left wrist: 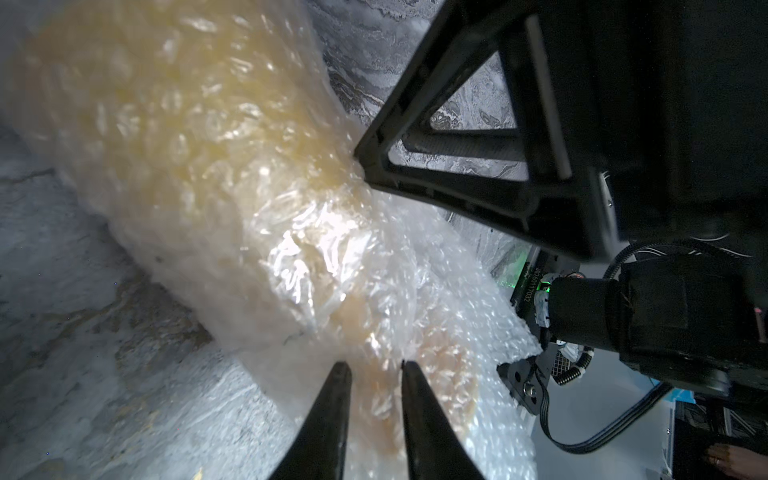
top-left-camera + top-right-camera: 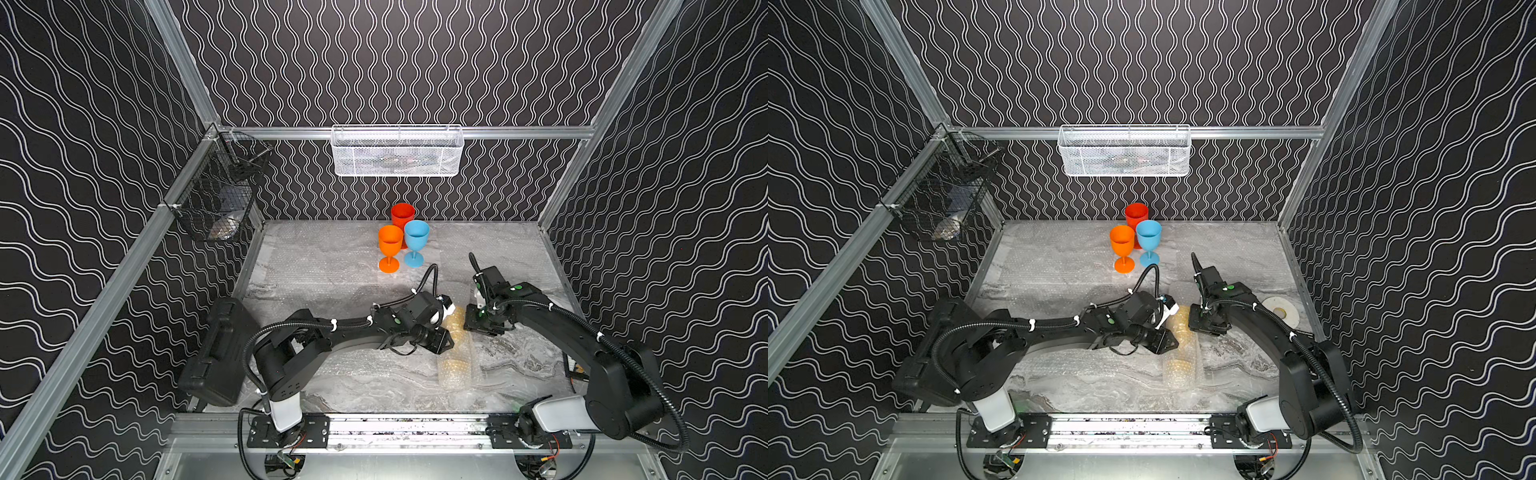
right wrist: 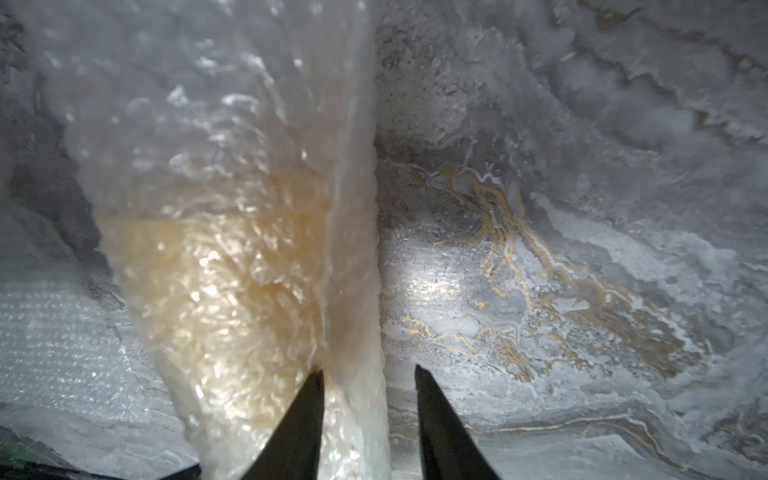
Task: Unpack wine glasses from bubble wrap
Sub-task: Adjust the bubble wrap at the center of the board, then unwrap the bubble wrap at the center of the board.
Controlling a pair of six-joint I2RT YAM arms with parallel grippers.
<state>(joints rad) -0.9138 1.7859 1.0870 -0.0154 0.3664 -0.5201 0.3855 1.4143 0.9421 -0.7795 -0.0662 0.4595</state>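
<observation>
Three bare wine glasses stand at the back middle of the table: red [image 2: 402, 214], orange [image 2: 390, 239] and light blue [image 2: 416, 235]. A yellow glass lies on its side inside a tube of bubble wrap [image 2: 457, 357] near the front right, seen blurred in both wrist views [image 1: 208, 145] [image 3: 228, 270]. My left gripper [image 2: 451, 318] [image 1: 376, 365] is closing on the far part of the wrapped glass. My right gripper [image 2: 471, 328] [image 3: 370, 370] stands beside the tube with its jaws apart around a loose edge of the wrap. One of its fingers touches the wrap and the other is off it.
Flat bubble wrap sheets [image 2: 316, 266] lie across the marbled table. A white mesh basket [image 2: 397, 151] hangs on the back rail and a black wire basket [image 2: 220, 199] on the left rail. A black case [image 2: 216, 353] leans front left. A white tape roll [image 2: 1281, 311] lies far right.
</observation>
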